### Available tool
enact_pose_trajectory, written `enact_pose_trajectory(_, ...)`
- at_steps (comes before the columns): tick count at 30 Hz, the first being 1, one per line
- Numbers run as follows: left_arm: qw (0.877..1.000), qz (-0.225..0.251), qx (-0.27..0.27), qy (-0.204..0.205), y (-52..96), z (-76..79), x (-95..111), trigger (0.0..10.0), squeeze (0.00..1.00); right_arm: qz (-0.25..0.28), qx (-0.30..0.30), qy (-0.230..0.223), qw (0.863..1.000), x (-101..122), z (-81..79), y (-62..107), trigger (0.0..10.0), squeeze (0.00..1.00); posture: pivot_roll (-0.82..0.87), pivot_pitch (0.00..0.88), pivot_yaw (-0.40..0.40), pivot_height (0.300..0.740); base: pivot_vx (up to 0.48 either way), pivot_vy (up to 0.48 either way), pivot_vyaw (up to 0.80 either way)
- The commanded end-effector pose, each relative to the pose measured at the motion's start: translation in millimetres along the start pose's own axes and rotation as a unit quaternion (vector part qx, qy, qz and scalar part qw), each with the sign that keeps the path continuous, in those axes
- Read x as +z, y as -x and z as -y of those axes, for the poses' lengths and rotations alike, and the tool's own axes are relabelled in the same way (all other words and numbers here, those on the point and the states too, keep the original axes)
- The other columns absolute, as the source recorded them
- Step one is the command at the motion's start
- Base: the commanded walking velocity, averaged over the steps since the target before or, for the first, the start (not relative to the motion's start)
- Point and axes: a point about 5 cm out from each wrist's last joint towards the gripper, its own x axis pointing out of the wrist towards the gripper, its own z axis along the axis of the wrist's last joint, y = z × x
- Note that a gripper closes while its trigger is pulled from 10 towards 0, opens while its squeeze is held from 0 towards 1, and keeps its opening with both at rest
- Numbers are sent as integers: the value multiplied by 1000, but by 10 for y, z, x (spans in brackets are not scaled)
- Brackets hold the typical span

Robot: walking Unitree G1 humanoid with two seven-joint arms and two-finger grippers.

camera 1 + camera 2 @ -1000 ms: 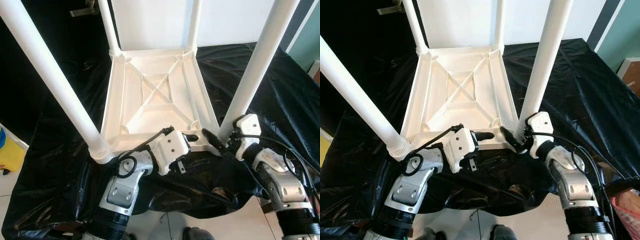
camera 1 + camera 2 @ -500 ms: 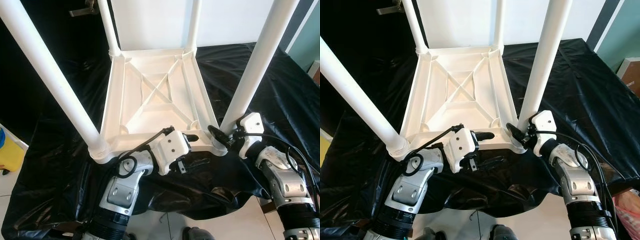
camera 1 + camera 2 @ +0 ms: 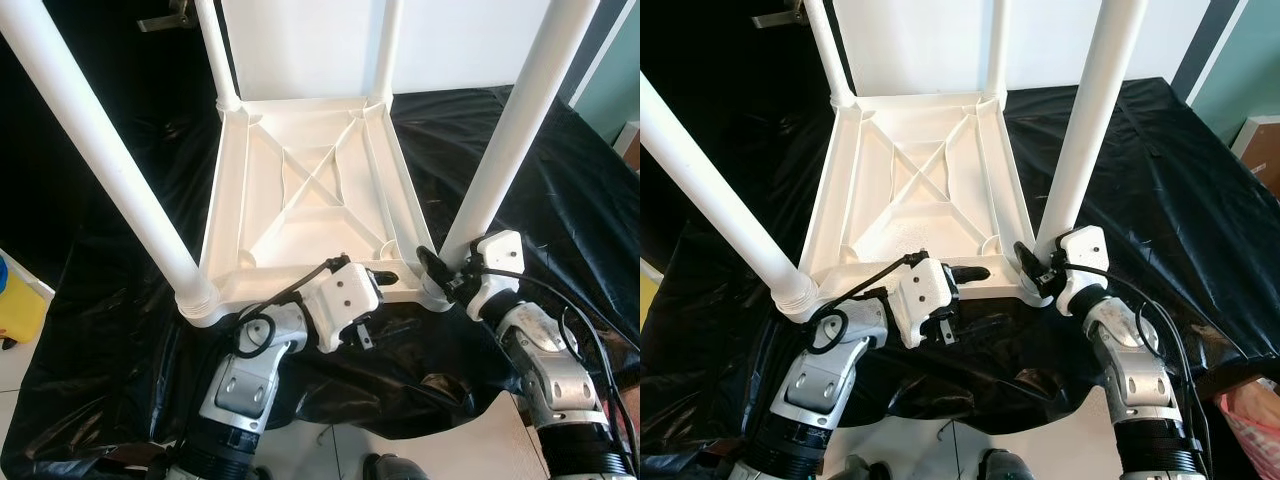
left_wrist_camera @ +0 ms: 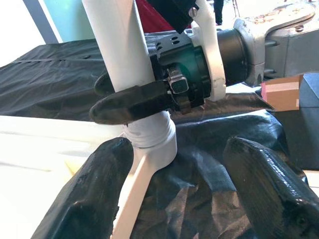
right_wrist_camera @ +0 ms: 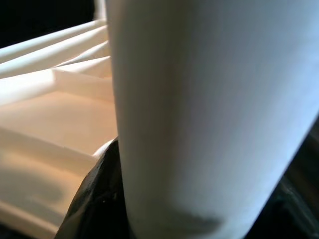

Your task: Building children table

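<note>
right gripper [image 3: 440, 272] clasps table leg [image 3: 505, 150] base.

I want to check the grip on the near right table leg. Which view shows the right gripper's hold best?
The left wrist view: the right gripper clasps the table leg just above its socket. Eye views show it smaller; the right wrist view is blurred leg.

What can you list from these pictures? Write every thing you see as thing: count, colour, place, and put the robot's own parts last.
Table top: one, white, upside down on the sheet, ribbed underside showing.
Table legs: four, white, standing up from the corners.
Plastic sheet: one, black, spread under the table top.
Yellow object: one, at the robot's far left, partly cut off.
Left gripper: one, black fingers, open, at the near edge of the table top.
Right gripper: one, black fingers, closed around the near right leg's base.
</note>
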Motion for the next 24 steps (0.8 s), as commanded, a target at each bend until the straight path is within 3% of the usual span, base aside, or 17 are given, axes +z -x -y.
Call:
enact_pose_trajectory(1, 997, -1, 82, -1, 0, -49, -6, 10000, 0, -36, -22, -17, 999, -138, -88, 60, 10000, 0, -170, 119, 37, 740, 0, 0, 0)
enact_pose_trajectory(9, 997, -1, 78, 0, 0, -39, -10, 10000, 0, -38, -80, -41, 995, -129, -206, 97, 10000, 0, -176, 123, 37, 740, 0, 0, 0)
enact_pose_trajectory(10, 997, 0, 77, 0, -4, -35, -11, 10000, 0, -41, -124, -52, 990, -138, -253, 107, 10000, 0, -175, 123, 38, 740, 0, 0, 0)
enact_pose_trajectory(11, 997, 0, 77, 0, -4, -35, -11, 10000, 0, -41, -124, -52, 990, -138, -253, 107, 10000, 0, -175, 123, 38, 740, 0, 0, 0)
enact_pose_trajectory(13, 997, 0, 74, 2, -9, -26, -11, 10000, 0, -50, -202, -69, 976, -156, -315, 124, 10000, 0, -168, 122, 37, 740, 0, 0, 0)
enact_pose_trajectory(15, 997, 1, 75, 5, -8, -29, -4, 10000, 0, -51, -230, -84, 968, -158, -348, 120, 10000, 0, -164, 121, 38, 740, 0, 0, 0)
enact_pose_trajectory(17, 997, 3, 75, 8, -8, -34, 5, 10000, 0, -51, -245, -101, 963, -149, -420, 108, 10000, 0, -163, 120, 39, 740, 0, 0, 0)
enact_pose_trajectory(24, 997, 3, 77, 7, -3, -37, 10, 10000, 0, -50, -239, -104, 964, -120, -503, 102, 10000, 0, -162, 120, 37, 740, 0, 0, 0)
